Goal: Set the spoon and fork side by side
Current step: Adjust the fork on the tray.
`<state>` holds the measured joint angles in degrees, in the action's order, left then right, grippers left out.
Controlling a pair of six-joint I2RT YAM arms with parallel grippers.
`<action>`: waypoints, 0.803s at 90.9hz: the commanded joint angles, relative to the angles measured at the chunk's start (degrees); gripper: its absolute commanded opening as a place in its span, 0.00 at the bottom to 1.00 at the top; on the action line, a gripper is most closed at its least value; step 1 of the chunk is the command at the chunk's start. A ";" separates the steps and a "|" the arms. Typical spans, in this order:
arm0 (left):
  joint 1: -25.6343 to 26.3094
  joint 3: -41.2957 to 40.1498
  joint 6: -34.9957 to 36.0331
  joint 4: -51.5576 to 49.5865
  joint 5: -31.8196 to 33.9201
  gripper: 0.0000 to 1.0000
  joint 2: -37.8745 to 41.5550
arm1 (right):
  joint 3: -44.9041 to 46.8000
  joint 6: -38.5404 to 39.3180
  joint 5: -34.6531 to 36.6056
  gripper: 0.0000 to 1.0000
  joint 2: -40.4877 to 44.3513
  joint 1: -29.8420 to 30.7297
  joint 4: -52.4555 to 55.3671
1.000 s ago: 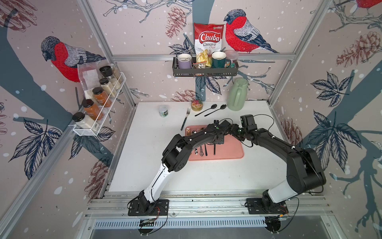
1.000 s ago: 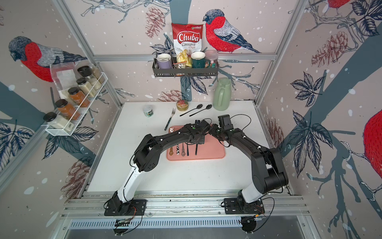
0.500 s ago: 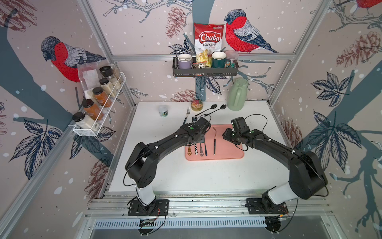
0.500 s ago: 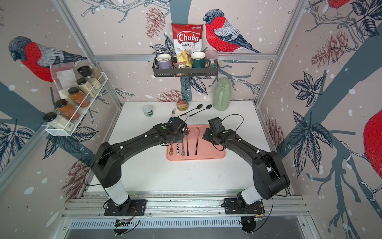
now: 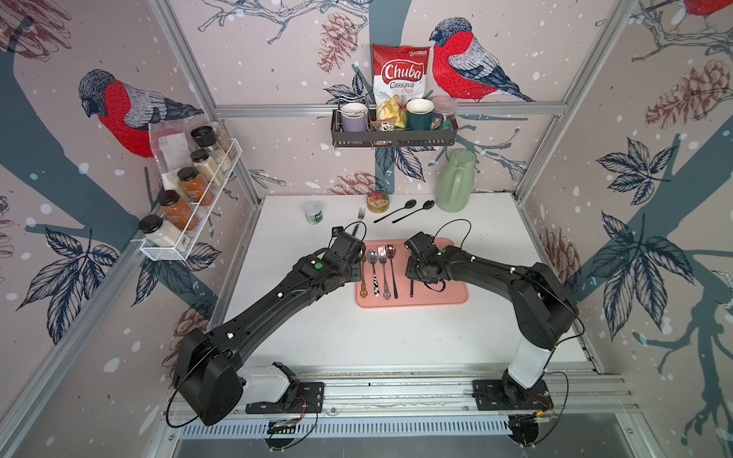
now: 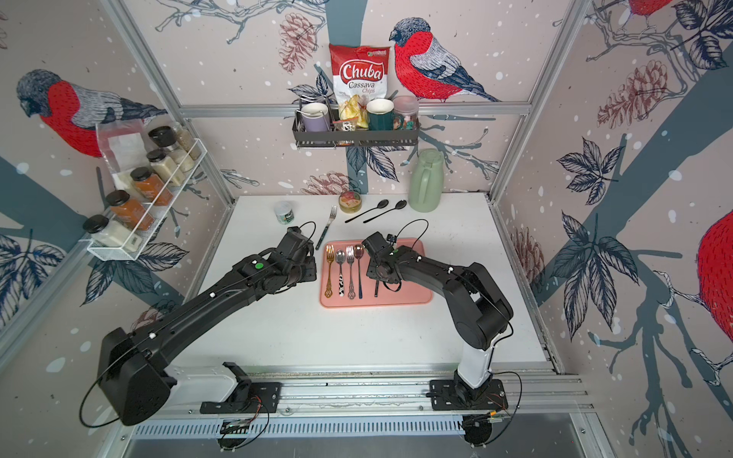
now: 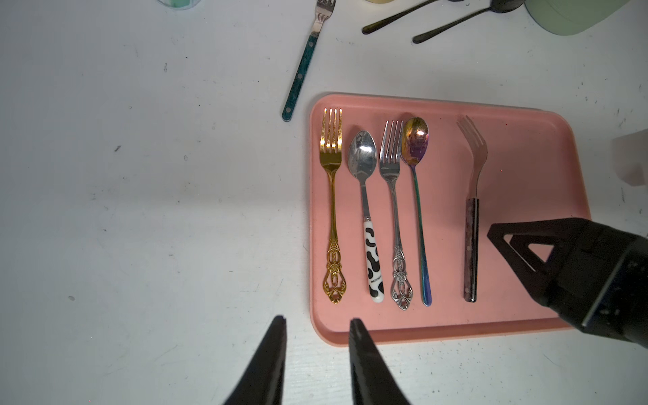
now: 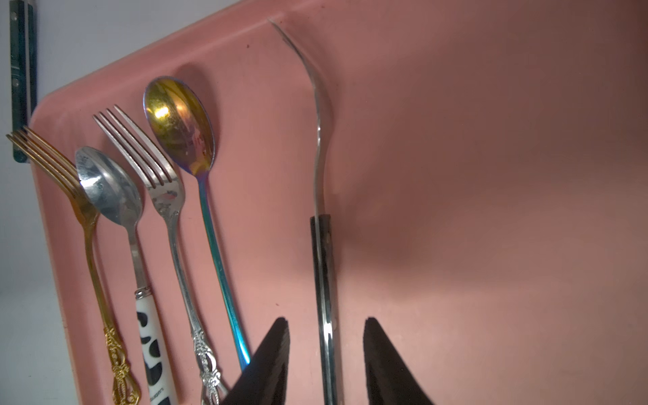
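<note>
Past dark-handled fork [image 7: 472,224], tray [image 7: 526,157] bare to rim; right jaws seemingly loose.

In both top views the red-and-white chip bag [image 5: 400,79] [image 6: 359,75], upper middle of the frame, reads "Chuba" in large white script, with "Cassava Chips" below it. A small green mark at its top corner is too small to read. In the left wrist view, the spoon [image 7: 366,214] with the black-and-white handle bears tiny print, illegible.
</note>
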<state>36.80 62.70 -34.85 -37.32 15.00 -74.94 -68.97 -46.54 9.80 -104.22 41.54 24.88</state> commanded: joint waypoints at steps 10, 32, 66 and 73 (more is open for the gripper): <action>-0.32 -0.25 1.63 -0.49 -0.20 0.32 1.10 | -2.14 -0.51 1.72 0.27 -4.09 0.30 2.65; -0.32 0.45 2.78 -1.66 1.48 0.32 1.75 | -3.72 -0.27 0.11 0.15 -6.53 0.13 3.15; -0.32 1.49 3.66 -2.27 1.69 0.32 2.38 | -3.98 0.75 -1.47 0.33 -6.98 -0.47 3.32; -0.32 1.72 3.85 -2.10 1.47 0.32 2.35 | -3.77 0.92 -1.34 0.34 -7.09 -0.53 3.33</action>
<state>36.73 63.68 -31.86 -39.13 15.53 -72.88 -72.99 -46.35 8.49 -111.39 40.99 26.87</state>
